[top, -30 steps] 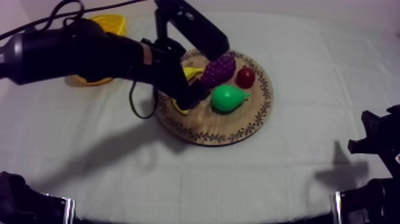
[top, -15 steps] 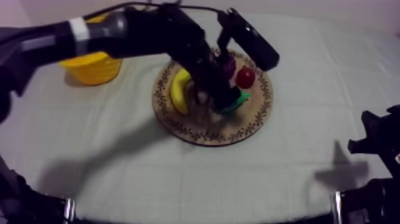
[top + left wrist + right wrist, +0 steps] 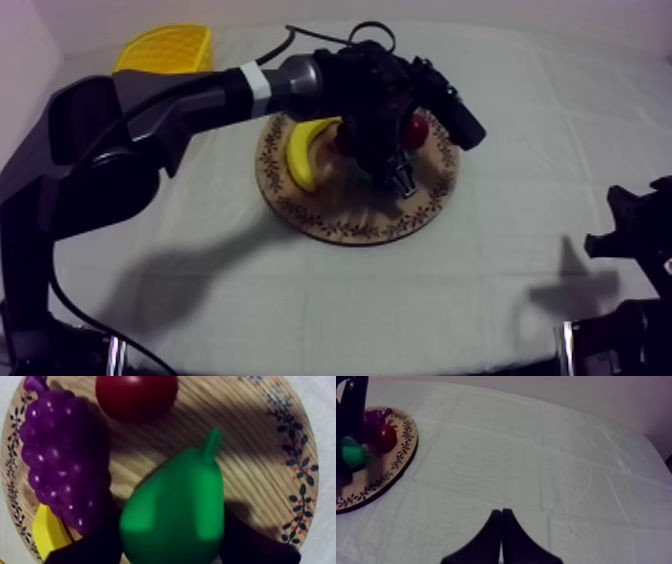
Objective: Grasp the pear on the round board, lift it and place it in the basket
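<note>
The green pear (image 3: pixel 175 511) lies on the round wooden board (image 3: pixel 330 225), stem pointing toward the small red fruit (image 3: pixel 136 393). My left gripper (image 3: pixel 390 178) hangs straight down over it and hides it in the top view. In the left wrist view my left gripper (image 3: pixel 172 543) is open, one dark finger (image 3: pixel 95 543) at each side of the pear's fat end. The yellow basket (image 3: pixel 165 48) stands at the far left of the table. My right gripper (image 3: pixel 501 513) is shut on nothing, low over bare cloth at the right.
On the board also lie a banana (image 3: pixel 305 150), purple grapes (image 3: pixel 62 456) close beside the pear, and the red fruit (image 3: pixel 415 128). From the right wrist view the pear (image 3: pixel 351 456) and board (image 3: pixel 396 461) sit far off, under the left arm.
My left arm has swung from the basket side across the board, and its gripper has come down over the pear. The basket is still partly covered. The right arm has not moved.
</note>
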